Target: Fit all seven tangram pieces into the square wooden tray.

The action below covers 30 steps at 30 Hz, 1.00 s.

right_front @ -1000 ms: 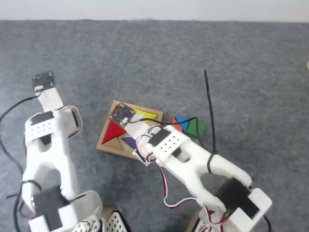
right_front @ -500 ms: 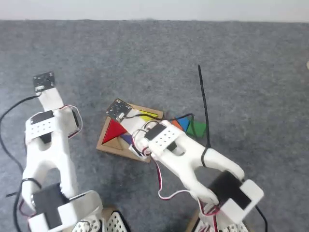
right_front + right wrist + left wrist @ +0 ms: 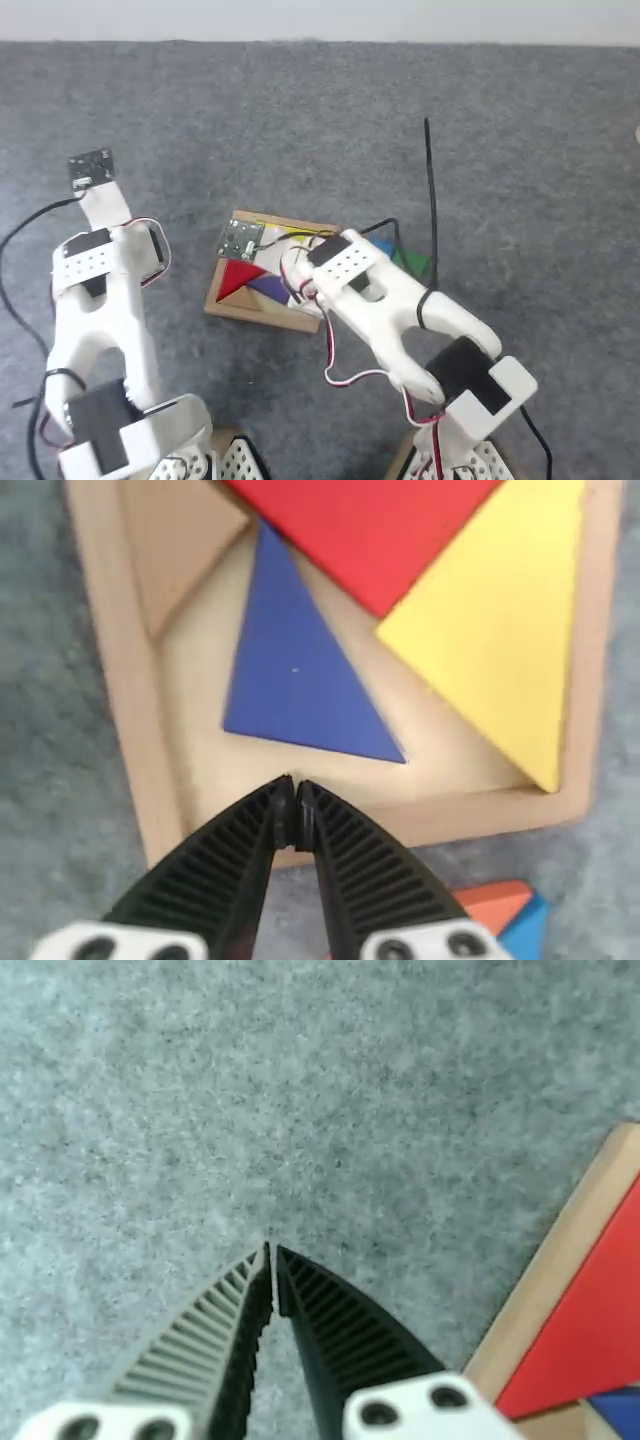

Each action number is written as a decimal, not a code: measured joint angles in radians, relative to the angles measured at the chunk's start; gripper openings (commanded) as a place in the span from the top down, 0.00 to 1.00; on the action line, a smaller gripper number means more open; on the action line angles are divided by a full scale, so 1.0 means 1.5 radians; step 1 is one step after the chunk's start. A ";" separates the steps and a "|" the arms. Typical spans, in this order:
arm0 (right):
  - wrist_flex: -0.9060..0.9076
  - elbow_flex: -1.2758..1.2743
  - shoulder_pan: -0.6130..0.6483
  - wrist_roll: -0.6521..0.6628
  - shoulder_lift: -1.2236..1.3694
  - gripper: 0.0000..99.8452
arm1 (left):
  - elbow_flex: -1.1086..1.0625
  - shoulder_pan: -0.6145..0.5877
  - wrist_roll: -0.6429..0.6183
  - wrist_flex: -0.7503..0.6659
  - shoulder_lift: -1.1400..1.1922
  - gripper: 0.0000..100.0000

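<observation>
High view: the square wooden tray (image 3: 255, 308) lies on the grey carpet (image 3: 520, 120) near the middle of the table. The right arm (image 3: 350, 275) extends across the tray's nearer-right portion, with its wrist camera board over the tray's far edge. The red piece (image 3: 235, 278) and the blue triangle (image 3: 268, 288) lie inside the tray. The green piece (image 3: 412, 262) and the light-blue piece (image 3: 382, 244) lie on the carpet just beside the tray, partly hidden by the right arm. A black cable (image 3: 432, 190) runs away from the arm past these pieces. The left arm (image 3: 100, 290) stands well apart from the tray, on its left side. Left wrist view: the left gripper (image 3: 270, 1250) has its two ribbed fingers pressed together with nothing between them, above bare carpet. One corner of the tray (image 3: 545, 1280) is near the gripper, with the red piece (image 3: 590, 1330) seated against its rim. Right wrist view: the right gripper (image 3: 293, 785) is closed and empty, its tips above the tray floor next to one wall (image 3: 110, 680). The blue triangle (image 3: 300, 670) lies flat on the floor just beyond the tips. The red piece (image 3: 370, 520) touches the blue triangle's apex, and the yellow piece (image 3: 500, 610) sits edge to edge with the red piece, against the rim. The orange piece (image 3: 495, 900) lies outside the tray, touching the light-blue piece (image 3: 525, 930).
</observation>
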<state>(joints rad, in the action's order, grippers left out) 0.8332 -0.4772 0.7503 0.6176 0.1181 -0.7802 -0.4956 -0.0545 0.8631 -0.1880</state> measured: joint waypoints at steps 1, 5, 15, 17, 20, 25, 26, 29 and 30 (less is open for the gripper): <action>0.012 0.007 0.000 0.000 0.000 0.99 | 0.000 0.000 0.000 0.000 0.000 0.99; 0.056 0.010 0.041 -0.026 -0.037 0.99 | 0.000 0.000 0.000 0.000 0.000 0.99; -0.062 0.011 0.068 -0.145 -0.014 0.99 | 0.000 0.000 0.000 0.000 0.004 0.99; -0.079 0.011 0.065 -0.148 0.007 0.99 | 0.000 0.000 0.000 0.000 0.004 0.99; -0.082 0.011 0.068 -0.147 0.012 0.99 | 0.000 0.000 0.000 0.000 0.004 0.99; -0.030 0.021 0.069 -0.059 0.013 0.99 | 0.000 0.000 0.000 0.000 0.004 0.99; -0.016 0.024 0.069 -0.041 0.013 0.99 | 0.000 0.000 0.000 0.000 0.004 0.99; 0.023 0.028 0.068 0.016 0.013 0.99 | 0.000 0.000 0.000 0.000 0.004 0.99; 0.029 0.029 0.066 0.037 0.013 0.99 | 0.000 0.000 0.000 0.000 0.004 0.99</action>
<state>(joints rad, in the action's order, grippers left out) 0.8761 -0.4342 0.8500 0.6728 0.1381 -0.7802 -0.4956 -0.0545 0.8631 -0.1818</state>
